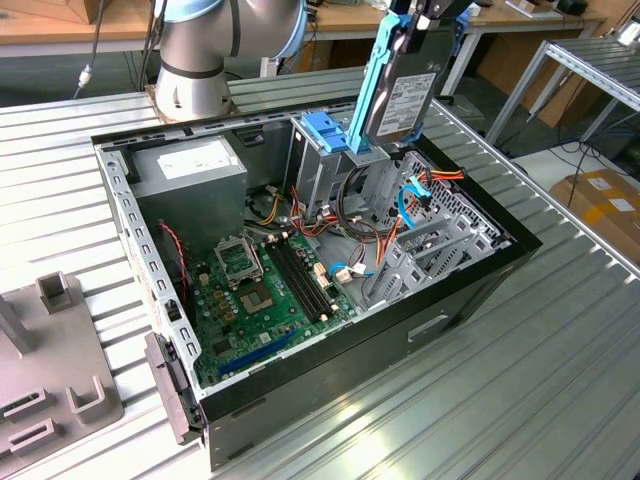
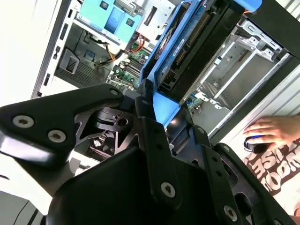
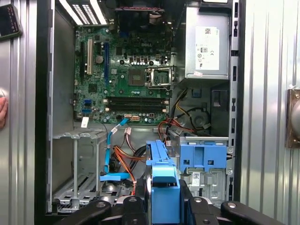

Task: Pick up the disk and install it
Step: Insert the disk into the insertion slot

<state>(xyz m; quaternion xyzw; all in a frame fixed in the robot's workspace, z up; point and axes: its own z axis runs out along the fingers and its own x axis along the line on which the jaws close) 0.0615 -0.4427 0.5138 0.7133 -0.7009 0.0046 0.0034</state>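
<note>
The disk (image 1: 404,100) is a grey metal drive with a white label and light-blue rails. It hangs upright above the far right part of the open computer case (image 1: 470,290), over the drive cages. My gripper (image 1: 421,14) is shut on its upper end. In the second wrist view the disk (image 2: 187,44) extends away from the gripper (image 2: 157,110) toward the case interior. In the first wrist view its blue rail (image 3: 161,180) rises from the gripper (image 3: 164,208), beside the blue bracket (image 3: 203,157) on the drive cage.
Inside the case lie the green motherboard (image 1: 262,290), the grey power-supply box (image 1: 192,170), orange and blue cables (image 1: 410,195) and an empty metal bay (image 3: 77,168). A person's hand (image 2: 269,130) rests beside the case. A grey fixture (image 1: 50,370) stands at the exterior view's left.
</note>
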